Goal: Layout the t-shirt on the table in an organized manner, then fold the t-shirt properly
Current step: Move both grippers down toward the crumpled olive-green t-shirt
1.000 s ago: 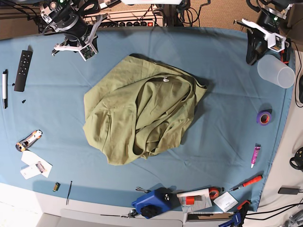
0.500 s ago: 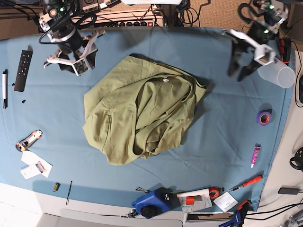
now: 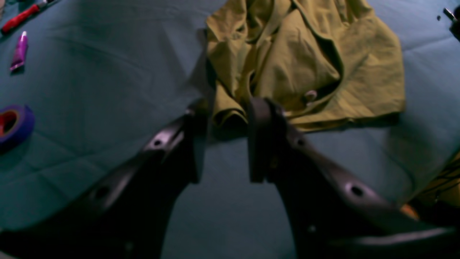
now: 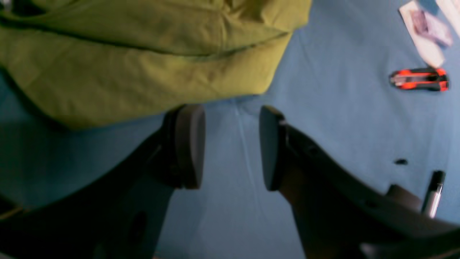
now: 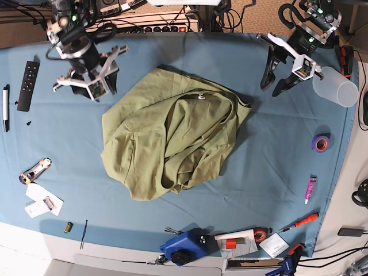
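The olive-green t-shirt (image 5: 172, 138) lies crumpled in a heap in the middle of the table (image 5: 276, 172), its white neck tag (image 5: 201, 96) near the far edge. My left gripper (image 5: 271, 86) hovers off the shirt's far right corner, open and empty. In the left wrist view the left gripper (image 3: 226, 144) points at the t-shirt (image 3: 305, 61). My right gripper (image 5: 99, 89) hangs just beyond the shirt's far left edge, also open and empty. In the right wrist view the right gripper (image 4: 231, 147) frames bare cloth below the t-shirt (image 4: 143, 54).
A remote (image 5: 28, 85), a pen (image 5: 6, 108), a utility knife (image 5: 34, 170) and paper cards (image 5: 43, 201) line the left edge. On the right stand a clear cup (image 5: 335, 86), a purple tape roll (image 5: 321, 142) and a purple tube (image 5: 311, 190). A blue tool (image 5: 184, 247) sits at the front.
Both arms have come in from the far corners toward the shirt. Both grippers have opened wider.
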`<state>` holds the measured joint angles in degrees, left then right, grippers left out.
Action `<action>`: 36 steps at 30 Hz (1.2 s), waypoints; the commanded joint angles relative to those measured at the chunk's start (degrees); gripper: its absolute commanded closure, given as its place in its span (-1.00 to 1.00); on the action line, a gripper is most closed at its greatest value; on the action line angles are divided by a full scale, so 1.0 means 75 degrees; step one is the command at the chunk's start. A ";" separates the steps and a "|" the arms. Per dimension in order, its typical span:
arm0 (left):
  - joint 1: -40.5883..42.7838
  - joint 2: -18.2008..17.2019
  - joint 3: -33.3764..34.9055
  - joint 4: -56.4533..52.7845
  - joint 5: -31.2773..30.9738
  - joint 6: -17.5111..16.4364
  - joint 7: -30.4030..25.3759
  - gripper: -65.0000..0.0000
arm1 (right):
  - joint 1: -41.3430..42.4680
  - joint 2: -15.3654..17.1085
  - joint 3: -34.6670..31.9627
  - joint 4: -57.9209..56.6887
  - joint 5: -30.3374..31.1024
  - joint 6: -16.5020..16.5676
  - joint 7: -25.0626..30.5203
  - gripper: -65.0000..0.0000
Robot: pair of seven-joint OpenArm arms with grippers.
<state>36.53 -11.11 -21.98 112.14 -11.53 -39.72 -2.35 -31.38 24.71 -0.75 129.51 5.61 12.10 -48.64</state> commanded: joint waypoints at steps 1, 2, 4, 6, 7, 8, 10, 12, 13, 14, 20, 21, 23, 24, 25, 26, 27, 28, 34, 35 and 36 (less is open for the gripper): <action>-0.0050 -0.0143 -0.0035 0.0143 0.0015 -0.0037 -0.0198 0.37 | 0.0122 0.0067 0.0085 -0.0079 0.0093 0.0006 0.0154 0.23; -0.0064 -0.0221 -0.0035 0.0143 0.0189 -0.0037 -0.0198 0.37 | 0.0280 0.0070 0.0090 -0.0289 0.0259 0.0175 0.0181 0.23; -0.0163 -0.0382 -0.0035 0.0143 0.0353 -0.0037 -0.0198 0.37 | 0.0577 0.0067 0.0093 -0.0676 0.0679 0.0513 0.0306 0.23; -0.0198 -0.0478 -0.0035 0.0143 0.0370 0.0067 -0.0201 0.37 | 0.0880 0.0064 0.0093 -0.0944 0.1035 0.0968 0.0376 0.23; -0.0198 -0.0498 -0.0035 0.0143 0.0370 0.0187 -0.0201 0.37 | 0.1008 0.0041 0.0090 -0.1008 0.1157 0.1204 0.0364 0.23; -0.0195 -0.0510 -0.0035 0.0143 0.0373 0.0221 -0.0198 0.37 | 0.1116 -0.0012 0.0090 -0.1043 0.1218 0.1413 0.0361 0.23; -0.0195 -0.0507 -0.0035 0.0143 0.0373 0.0233 -0.0198 0.37 | 0.1288 -0.0172 0.0067 -0.1075 0.1335 0.1757 0.0356 0.23; -0.0195 -0.0510 -0.0035 0.0143 0.0373 0.0236 -0.0198 0.37 | 0.1413 -0.0315 -0.0099 -0.1087 0.1294 0.2084 0.0341 0.23; -0.0195 -0.0507 -0.0035 0.0143 0.0373 0.0236 -0.0198 0.37 | 0.1472 -0.0335 -0.0254 -0.1087 0.1250 0.2241 0.0335 0.23; -0.0198 -0.0507 -0.0035 0.0143 0.0370 0.0236 -0.0198 0.37 | 0.1547 -0.0329 -0.0469 -0.1087 0.1145 0.2407 0.0286 0.23; -0.0265 -0.0507 -0.0035 0.0143 0.0373 0.0236 -0.0198 0.37 | 0.2238 -0.0076 -0.2486 -0.1087 -0.0979 0.2736 0.0405 0.23; -0.0265 -0.0507 -0.0035 0.0143 0.0376 0.0233 -0.0198 0.37 | 0.2384 0.0006 -0.2804 -0.1087 -0.1291 0.2693 0.0431 0.23; -0.0259 -0.0507 -0.0035 0.0143 0.0373 0.0236 -0.0195 0.37 | 0.2637 0.0146 -0.3328 -0.1096 -0.1728 0.2565 0.0425 0.23; -0.0259 -0.0507 -0.0035 0.0143 0.0373 0.0236 -0.0195 0.37 | 0.2736 0.0230 -0.3529 -0.1116 -0.1818 0.2524 0.0437 0.23; -0.0259 -0.0507 -0.0035 0.0143 0.0376 0.0236 -0.0195 0.37 | 0.2841 0.0303 -0.3704 -0.1148 -0.1833 0.2527 0.0434 0.23; -0.0262 -0.0507 -0.0035 0.0143 0.0376 0.0236 -0.0195 0.37 | 0.2946 0.0376 -0.3853 -0.1212 -0.1845 0.2527 0.0437 0.23; -0.0262 -0.0507 -0.0035 0.0143 0.0373 0.0236 -0.0198 0.37 | 0.3057 0.0428 -0.3981 -0.1309 -0.1845 0.2527 0.0431 0.23; -0.0262 -0.0507 -0.0035 0.0143 0.0373 0.0236 -0.0198 0.37 | 0.3182 0.0484 -0.4086 -0.1448 -0.1842 0.2527 0.0440 0.23; -0.0265 -0.0501 -0.0035 0.0143 0.0373 0.0236 -0.0198 0.37 | 0.3955 0.0644 -0.4564 -0.2448 -0.1743 0.2611 0.0449 0.23; -0.0283 -0.0501 -0.0035 0.0143 0.0373 0.0236 -0.0198 0.37 | 0.4068 0.0641 -0.4654 -0.2530 -0.1719 0.2696 0.0478 0.23; -0.0286 -0.0481 -0.0035 0.0143 0.0370 0.0236 -0.0201 0.37 | 0.4173 0.0641 -0.4747 -0.2576 -0.1719 0.2795 0.0557 0.23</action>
<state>34.39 -14.39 -21.96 112.14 -7.94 -38.00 -2.17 -0.93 29.21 -36.71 109.38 -7.46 33.52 -45.80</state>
